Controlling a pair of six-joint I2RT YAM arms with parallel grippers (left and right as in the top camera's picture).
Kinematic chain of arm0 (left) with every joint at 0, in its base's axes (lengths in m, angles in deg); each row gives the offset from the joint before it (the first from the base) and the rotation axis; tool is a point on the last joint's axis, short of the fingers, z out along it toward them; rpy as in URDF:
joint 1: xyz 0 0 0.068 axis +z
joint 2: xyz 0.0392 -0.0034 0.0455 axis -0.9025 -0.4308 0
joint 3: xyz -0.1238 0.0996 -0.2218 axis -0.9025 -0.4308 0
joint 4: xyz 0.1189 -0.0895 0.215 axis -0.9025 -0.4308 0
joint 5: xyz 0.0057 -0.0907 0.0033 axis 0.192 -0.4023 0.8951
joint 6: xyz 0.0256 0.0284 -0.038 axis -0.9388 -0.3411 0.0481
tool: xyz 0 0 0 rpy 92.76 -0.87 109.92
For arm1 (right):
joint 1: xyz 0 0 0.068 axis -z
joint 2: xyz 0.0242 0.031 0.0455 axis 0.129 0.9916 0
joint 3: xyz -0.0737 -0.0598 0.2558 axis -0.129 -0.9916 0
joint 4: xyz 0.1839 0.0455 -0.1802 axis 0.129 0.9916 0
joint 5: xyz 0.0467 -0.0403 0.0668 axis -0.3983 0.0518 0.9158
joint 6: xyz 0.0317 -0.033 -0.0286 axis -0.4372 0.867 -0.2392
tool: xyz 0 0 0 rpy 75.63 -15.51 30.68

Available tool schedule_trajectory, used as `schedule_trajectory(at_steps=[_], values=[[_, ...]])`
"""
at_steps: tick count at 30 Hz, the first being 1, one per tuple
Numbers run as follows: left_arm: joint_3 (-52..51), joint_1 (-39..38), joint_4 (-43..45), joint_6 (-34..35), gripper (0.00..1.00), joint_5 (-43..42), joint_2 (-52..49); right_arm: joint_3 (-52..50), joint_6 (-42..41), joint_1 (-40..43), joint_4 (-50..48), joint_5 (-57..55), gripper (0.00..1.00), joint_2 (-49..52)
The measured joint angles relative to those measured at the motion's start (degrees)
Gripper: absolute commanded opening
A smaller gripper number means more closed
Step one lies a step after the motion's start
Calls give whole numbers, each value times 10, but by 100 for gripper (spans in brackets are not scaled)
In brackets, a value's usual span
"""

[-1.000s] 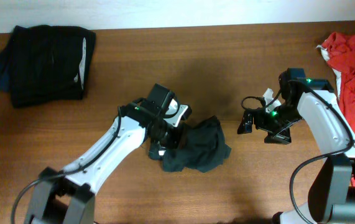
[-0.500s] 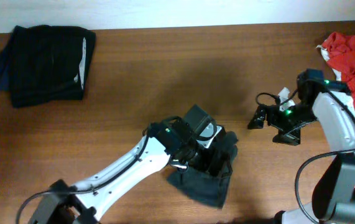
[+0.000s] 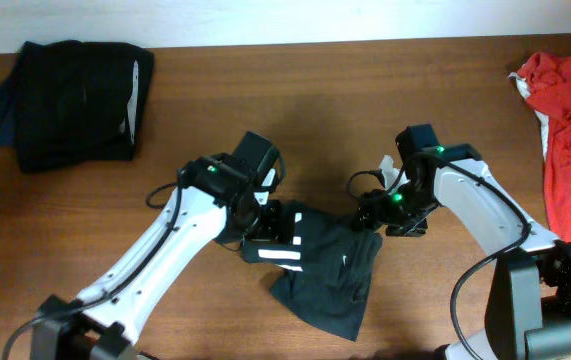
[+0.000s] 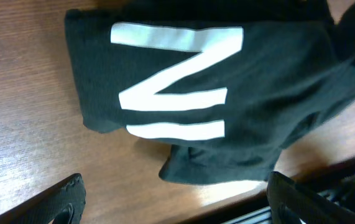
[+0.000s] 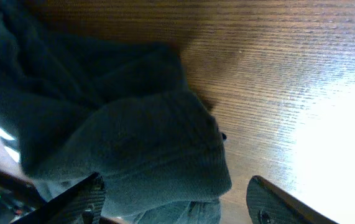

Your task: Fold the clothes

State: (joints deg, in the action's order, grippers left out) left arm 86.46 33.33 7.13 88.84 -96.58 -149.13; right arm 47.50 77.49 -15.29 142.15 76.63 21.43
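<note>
Since half a second ago your left hand [image 4: 176, 184] has pulled back up and left off the dark garment [image 3: 330, 275]. Your right hand [image 5: 176, 183] has swung in from the right side of the frame to the garment's upper right corner. The cloth now lies flatter at lower centre of the overhead view. Its white stripes [image 4: 174, 96] face up at its left end, where before it was bunched under the left arm.

My read: spreading is partly done and no fold is made yet. The lower edge still looks rumpled.

Left hand: fingers spread wide, holding nothing. In the left wrist view the striped panel fills the upper part of the frame, just beyond the fingertips, with bare worktop [image 3: 365, 100] showing at the left.

Right hand: also wide, nothing pinched. A bunched corner of cloth sits between its fingers in the right wrist view, so a close here would likely catch it.

The black folded pile [image 3: 70, 95] sits upper left and the red garment [image 3: 565, 120] at the right edge, both well apart from the hands.
</note>
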Motion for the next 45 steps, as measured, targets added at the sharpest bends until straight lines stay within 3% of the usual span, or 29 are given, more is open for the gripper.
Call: schedule_trajectory(at_steps=[1, 2, 3, 8, 12, 13, 14, 15, 16, 18, 23, 25, 29, 34, 36, 39, 40, 41, 45], values=[[0, 0, 3, 0, 93, 0, -10, -6, -2, 0, -14, 0, 41, 0], [0, 0, 6, 0, 93, 0, -21, -8, -5, 0, -37, -2, 13, 0], [0, 0, 7, 0, 93, 0, -30, -9, -6, 0, -54, -2, 4, 0], [0, 0, 6, 0, 93, 0, -52, 1, -15, 0, -75, -4, 4, 0], [0, 0, 7, 0, 93, 25, -52, 106, -17, 0, -74, -33, 4, 1], [0, 0, 7, 0, 93, 26, -52, 107, -17, 0, -81, -48, 17, 1], [-1, 0, 9, 0, 94, 28, -52, 107, -20, 0, -89, -71, 54, 1], [-3, 0, 13, 0, 94, 28, -52, 107, -19, 0, -99, -80, 84, 1], [-8, 0, 20, 0, 95, 28, -52, 107, -23, 0, -106, -91, 99, 1], [-17, 0, 27, 0, 95, 28, -52, 114, -22, 0, -83, -110, 99, 2], [-23, 0, 46, 0, 95, 28, -53, 212, -24, 59, 196, -115, 99, -1], [-23, 0, 50, 0, 96, 28, -53, 155, -10, 57, 182, -103, 99, -3], [-25, 0, 50, 2, 97, 28, -53, -7, 6, 54, 61, -50, 100, 1], [-25, 0, 50, 2, 97, 28, -53, -73, 86, 54, 8, 43, 95, 1], [-25, 0, 49, 2, 97, 28, -53, -88, 112, 47, -21, 50, 86, 2], [-25, 0, 49, 2, 97, 28, -53, -99, 124, 13, -66, 57, 51, 1], [-25, 0, 49, 2, 97, 28, -53, -100, 125, -4, -87, 60, 17, 1], [-25, 0, 49, 2, 97, 28, -53, -101, 120, -18, -96, 62, 4, 1], [-25, 0, 36, 2, 97, 28, -53, -99, 89, -30, -115, 63, 4, 1]])
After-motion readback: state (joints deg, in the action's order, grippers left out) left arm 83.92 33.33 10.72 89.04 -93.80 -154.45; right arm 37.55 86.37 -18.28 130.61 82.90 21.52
